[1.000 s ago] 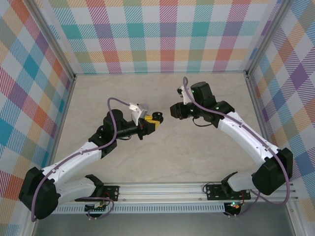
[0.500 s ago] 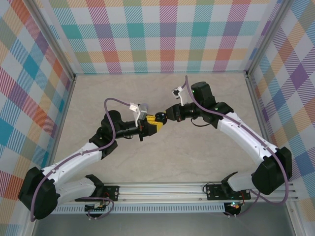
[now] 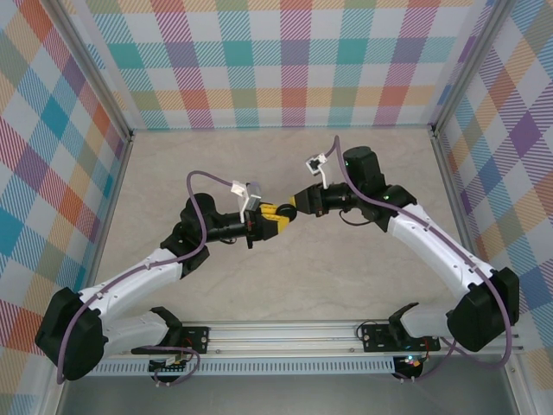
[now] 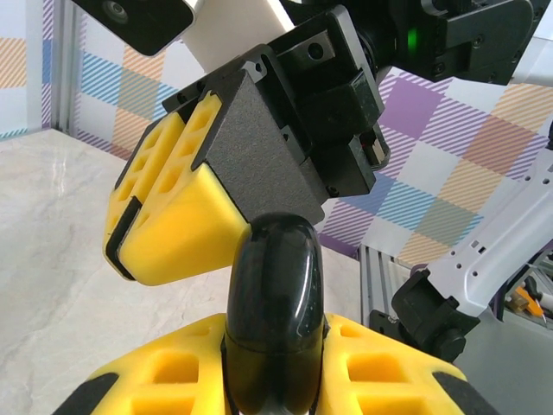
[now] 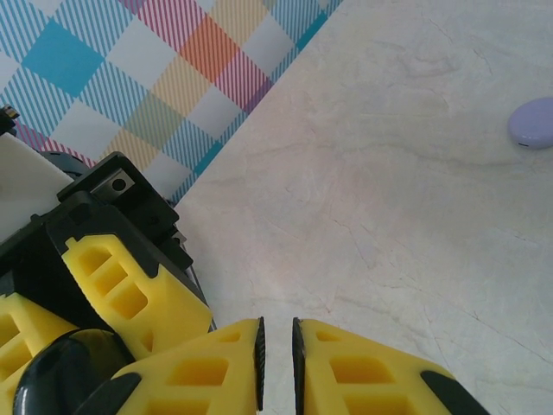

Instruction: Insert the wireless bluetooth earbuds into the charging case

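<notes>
A second ago the two arms were held apart over the middle of the surface (image 5: 389,173), with a clear gap between them. Now the right arm has swung in toward the left, and the two yellow-fingered tips meet. The right claw (image 5: 276,350) has also drawn in from a slightly wider set. Its pads are now pressed nearly together, leaving only a thin slit, and the surface shows through that slit, so nothing is pinched in it.

The left claw (image 4: 275,380) is clenched as before on the black charging case (image 4: 275,294), a glossy rounded shell standing up between its two yellow fingers, lifted off the surface. In the left wrist view the right claw comes down from above and to the right, its lower tip right at the top of the case. Whether it touches or is just beside cannot be told.

A lavender case (image 5: 533,122) lies flat on the surface, well apart from both claws.
</notes>
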Tool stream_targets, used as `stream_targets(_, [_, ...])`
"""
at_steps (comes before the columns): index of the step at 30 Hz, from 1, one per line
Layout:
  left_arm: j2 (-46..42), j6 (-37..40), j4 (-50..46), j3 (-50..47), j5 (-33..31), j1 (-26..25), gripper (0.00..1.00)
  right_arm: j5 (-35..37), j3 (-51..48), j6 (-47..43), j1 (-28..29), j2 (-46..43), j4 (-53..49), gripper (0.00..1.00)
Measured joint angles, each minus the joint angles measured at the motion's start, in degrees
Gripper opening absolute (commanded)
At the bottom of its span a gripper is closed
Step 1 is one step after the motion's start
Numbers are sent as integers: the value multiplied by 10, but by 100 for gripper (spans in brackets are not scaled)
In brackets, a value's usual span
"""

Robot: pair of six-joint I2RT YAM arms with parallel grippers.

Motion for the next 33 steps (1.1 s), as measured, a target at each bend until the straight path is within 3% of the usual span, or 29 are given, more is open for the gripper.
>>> stream_targets(8, [6, 0, -6, 6, -6, -2, 0, 43, -1, -12, 1, -8, -12, 27])
stream_targets(22, [92, -15, -132, 47, -141, -2, 0, 323, 9, 1, 5, -8, -99, 32])
stream_targets(33, [241, -76, -238, 149, -217, 1, 0, 374, 0, 2, 5, -9, -121, 33])
